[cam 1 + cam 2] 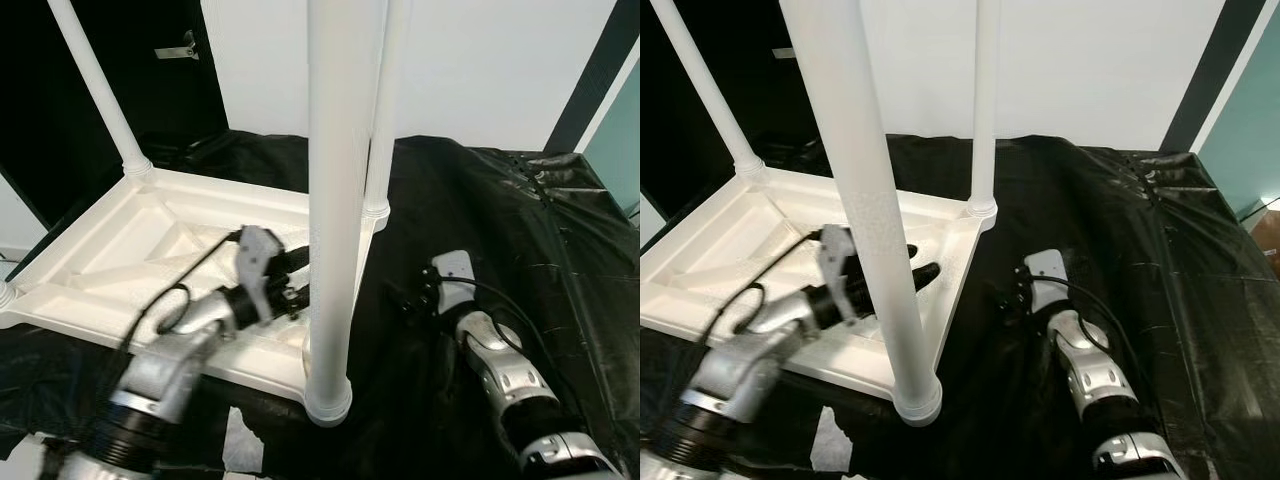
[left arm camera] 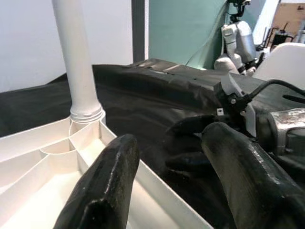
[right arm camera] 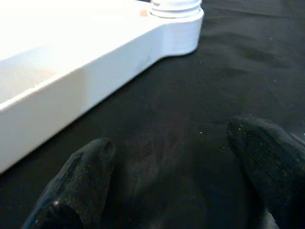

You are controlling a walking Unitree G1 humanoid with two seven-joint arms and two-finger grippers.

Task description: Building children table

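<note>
The setting is an indoor robot test or lab space rather than a furnished living room. Indicators:

- A crinkled black plastic sheet (image 1: 520, 230) covers the work surface, laid as a protective ground cover.
- Plain white walls (image 1: 480, 70) enclose the area, with a teal glass-like panel (image 1: 1255, 130) framed by a black vertical post (image 1: 1200, 80).
- A second silver humanoid robot (image 2: 236, 40) stands in the background of the left wrist view, near a white rounded chair back (image 2: 286, 55).
</note>
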